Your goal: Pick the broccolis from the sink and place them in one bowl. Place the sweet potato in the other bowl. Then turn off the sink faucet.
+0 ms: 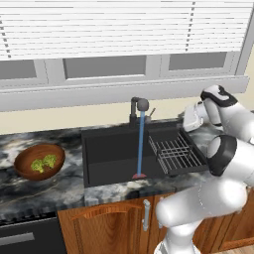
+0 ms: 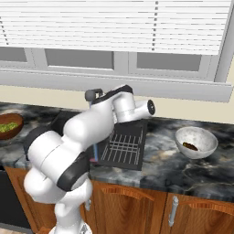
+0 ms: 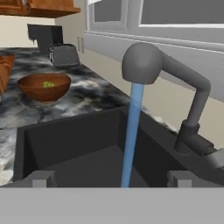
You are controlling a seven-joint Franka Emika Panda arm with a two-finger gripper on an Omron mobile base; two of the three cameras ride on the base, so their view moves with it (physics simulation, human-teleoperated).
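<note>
the claw (image 3: 112,179) is wide open and holds nothing, aimed at the faucet (image 3: 144,65), probably to stop the water (image 3: 133,131).

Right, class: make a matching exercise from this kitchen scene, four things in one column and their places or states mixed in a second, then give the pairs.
Column one:
1. broccolis
2. sweet potato
3. sink faucet
4. wire rack

Column two:
A. running, a blue stream falling into the sink
B. across the right side of the sink
C. in the reddish-brown wooden bowl
D. in the pale grey speckled bowl

Pairs: 1-C, 2-D, 3-A, 4-B
</note>
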